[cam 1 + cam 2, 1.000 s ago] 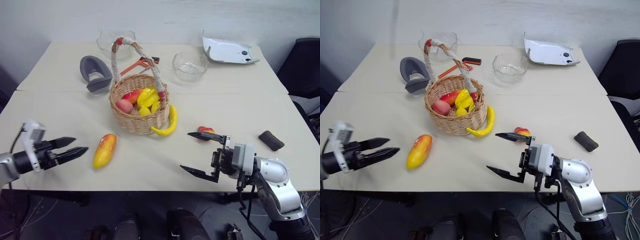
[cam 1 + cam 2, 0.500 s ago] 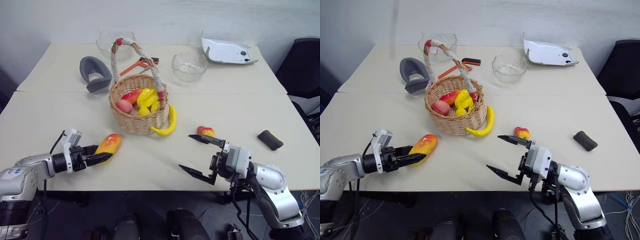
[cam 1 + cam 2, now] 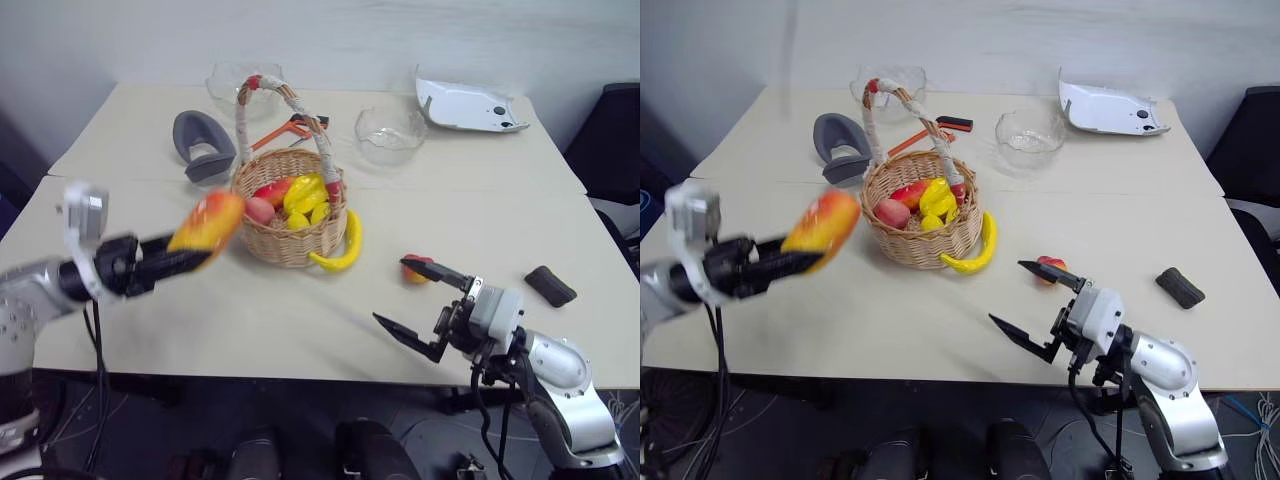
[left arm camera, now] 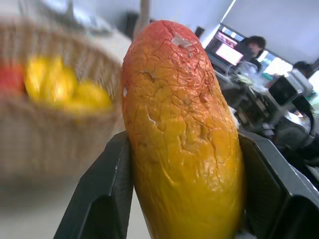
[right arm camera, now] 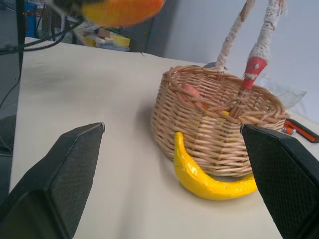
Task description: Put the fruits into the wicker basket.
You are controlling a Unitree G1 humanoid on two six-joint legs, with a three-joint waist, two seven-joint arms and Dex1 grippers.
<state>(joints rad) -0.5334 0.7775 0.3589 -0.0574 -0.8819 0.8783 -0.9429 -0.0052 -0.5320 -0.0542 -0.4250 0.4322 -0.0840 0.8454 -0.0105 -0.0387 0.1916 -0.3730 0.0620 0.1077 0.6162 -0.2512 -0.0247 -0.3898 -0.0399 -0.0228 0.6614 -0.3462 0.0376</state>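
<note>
a: where is the mango (image 3: 207, 222) kept?

b: it is clamped across its middle by the left gripper (image 3: 190, 254), raised off the table (image 3: 250, 310) just beside the wicker basket (image 3: 290, 225).

a: how is it judged to handle?

b: light, rigid, glossy; slipping is likely unless gripped mid-body.

a: and the right gripper (image 3: 420, 305)?

b: spread wide, empty, near the front edge; banana (image 3: 344, 245) against the basket, apple (image 3: 416, 270) beside it.

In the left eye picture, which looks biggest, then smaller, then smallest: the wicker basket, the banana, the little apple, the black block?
1. wicker basket
2. banana
3. black block and apple: they look about alike; a gripper finger covers part of the apple, so no ranking.
</note>
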